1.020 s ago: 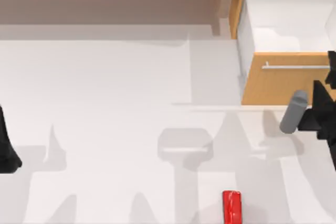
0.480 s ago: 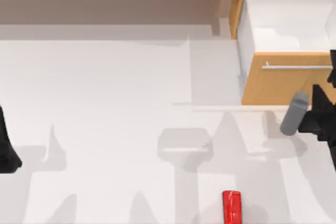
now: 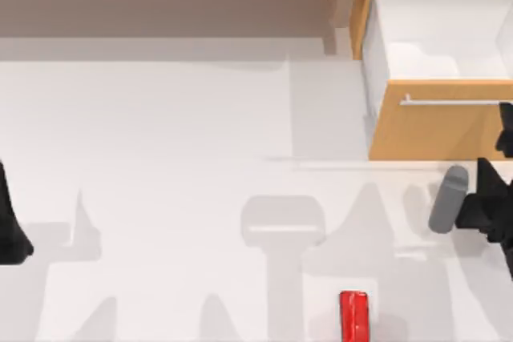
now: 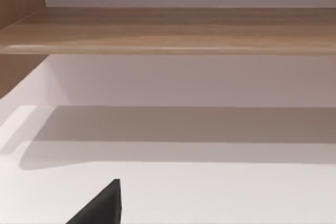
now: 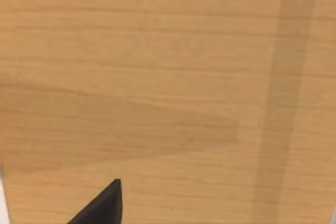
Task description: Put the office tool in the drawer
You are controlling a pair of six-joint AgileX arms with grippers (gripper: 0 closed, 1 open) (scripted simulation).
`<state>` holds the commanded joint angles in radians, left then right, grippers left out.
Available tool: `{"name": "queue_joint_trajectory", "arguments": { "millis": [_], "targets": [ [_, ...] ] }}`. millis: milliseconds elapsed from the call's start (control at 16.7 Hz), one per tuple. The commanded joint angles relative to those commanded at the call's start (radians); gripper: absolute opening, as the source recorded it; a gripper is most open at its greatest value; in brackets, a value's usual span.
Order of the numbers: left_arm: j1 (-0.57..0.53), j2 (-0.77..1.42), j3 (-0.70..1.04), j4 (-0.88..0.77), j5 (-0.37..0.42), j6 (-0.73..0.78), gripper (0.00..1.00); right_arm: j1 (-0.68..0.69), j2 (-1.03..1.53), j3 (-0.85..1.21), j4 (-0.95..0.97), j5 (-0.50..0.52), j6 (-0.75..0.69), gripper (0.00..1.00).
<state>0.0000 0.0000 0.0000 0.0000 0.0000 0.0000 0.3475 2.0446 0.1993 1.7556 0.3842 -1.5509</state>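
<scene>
Red office tool (image 3: 353,315), long axis toward the table's far edge

No readable text, labels or numbers anywhere.

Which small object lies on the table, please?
The red office tool; the grey cylinder is part of the right arm.
</scene>
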Motion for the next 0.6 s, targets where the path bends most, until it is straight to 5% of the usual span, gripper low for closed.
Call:
{"name": "queue_joint_trajectory", "arguments": {
  "millis": [300,600],
  "targets": [
    [0.0,0.0,0.0,0.0,0.0,0.0,1.0,0.1,-0.088,0.076,-0.133,-0.009,0.148,1.0],
    [0.0,0.0,0.0,0.0,0.0,0.0,1.0,0.283,-0.226,0.252,-0.529,-0.03,0.543,1.0]
  ]
}}
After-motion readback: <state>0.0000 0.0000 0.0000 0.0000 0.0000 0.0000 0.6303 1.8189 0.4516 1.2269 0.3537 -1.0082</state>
